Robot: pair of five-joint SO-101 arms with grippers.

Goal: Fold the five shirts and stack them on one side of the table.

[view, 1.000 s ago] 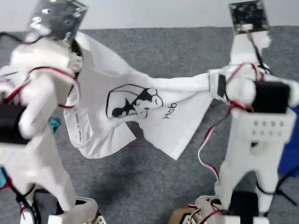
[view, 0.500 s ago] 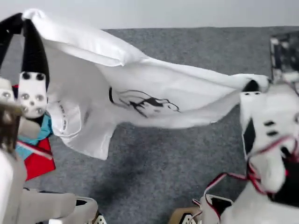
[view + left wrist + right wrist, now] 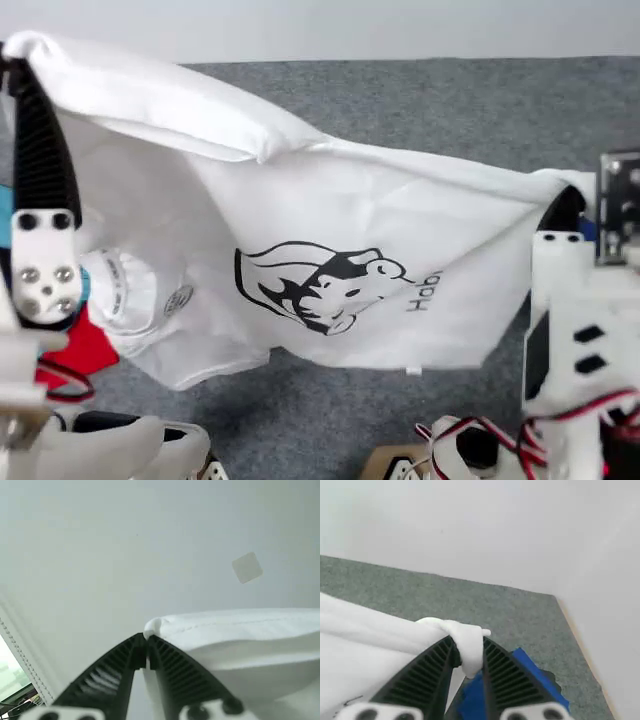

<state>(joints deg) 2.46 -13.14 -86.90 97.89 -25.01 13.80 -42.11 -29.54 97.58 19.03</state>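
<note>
White shirt (image 3: 330, 230): spread above grey table (image 3: 450, 100). One corner, upper left of frame, clamped in left tool (image 3: 146, 645); other corner, right edge, clamped in right tool (image 3: 468, 649).

White shirt (image 3: 330, 210) — black animal print; grey table (image 3: 420, 100).

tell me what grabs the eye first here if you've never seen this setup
A large white cotton shirt with a black animal print hangs stretched in the air over the grey felt table. The left gripper pinches one end of it and the right gripper the other, both shut on bunched fabric. A red cloth peeks out below the shirt by the left arm.
</note>
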